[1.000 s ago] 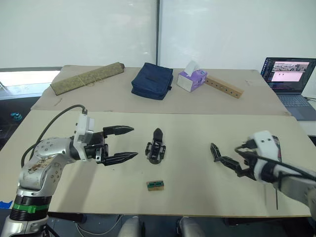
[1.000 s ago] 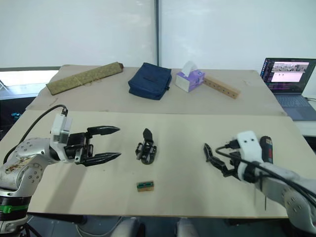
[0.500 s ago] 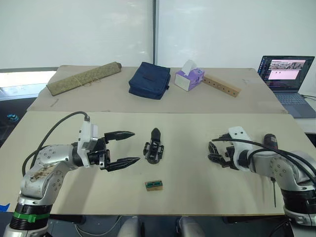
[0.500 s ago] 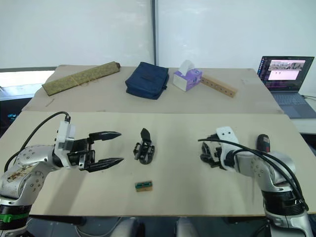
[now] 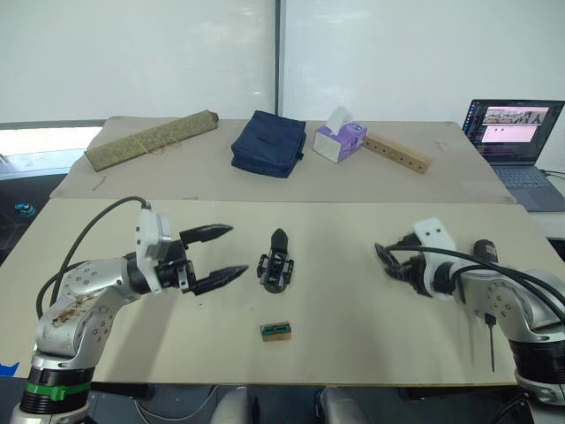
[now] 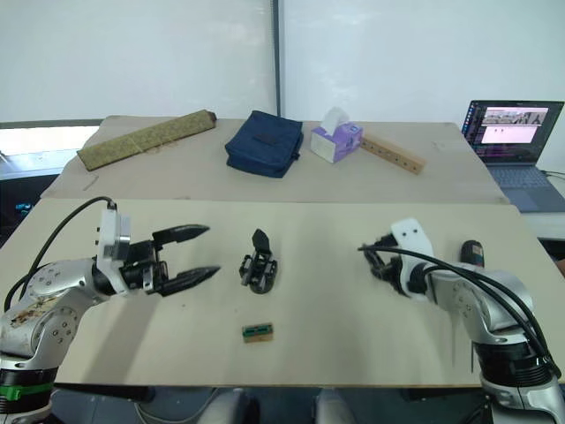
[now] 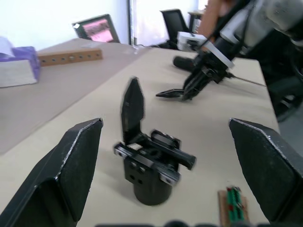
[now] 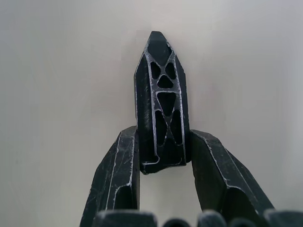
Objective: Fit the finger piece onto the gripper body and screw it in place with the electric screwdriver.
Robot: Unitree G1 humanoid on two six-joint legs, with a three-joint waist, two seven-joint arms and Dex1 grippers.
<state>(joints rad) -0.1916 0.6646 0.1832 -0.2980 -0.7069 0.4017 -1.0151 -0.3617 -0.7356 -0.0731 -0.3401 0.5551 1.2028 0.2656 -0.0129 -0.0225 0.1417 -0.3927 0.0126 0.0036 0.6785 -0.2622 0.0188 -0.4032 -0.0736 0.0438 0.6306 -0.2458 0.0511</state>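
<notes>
Bench (image 5: 353, 336): cream top, task items spread across the near half.

R arm: over the last sec its pincer stayed at about the same spot R of centre, dropping a little and closing. R pincer (image 5: 389, 261) now low over the bench, R of centre, pinching the finger piece (image 8: 161, 101) between both fingers at its wide end, point sticking out beyond the tips. Piece is clear of the bench in the wrist view, so the pickup looks done; carry to the body is the step in hand.

L arm: barely shifted, tilted up slightly vs half a sec ago. L pincer (image 5: 217, 254) spread wide, empty, aimed at the gripper body (image 5: 276, 263) just beside it, not touching. Prob. lining up to steady it.

Gripper body: upright on round base mid-bench, one pointed finger up, same spot throughout.

Screwdriver (image 5: 482, 256): lying at far R of bench behind R arm, bit toward the near edge. Untouched, so screwing not started.

Small green-topped block (image 5: 276, 331): near edge, below the body, unmoved.
</notes>
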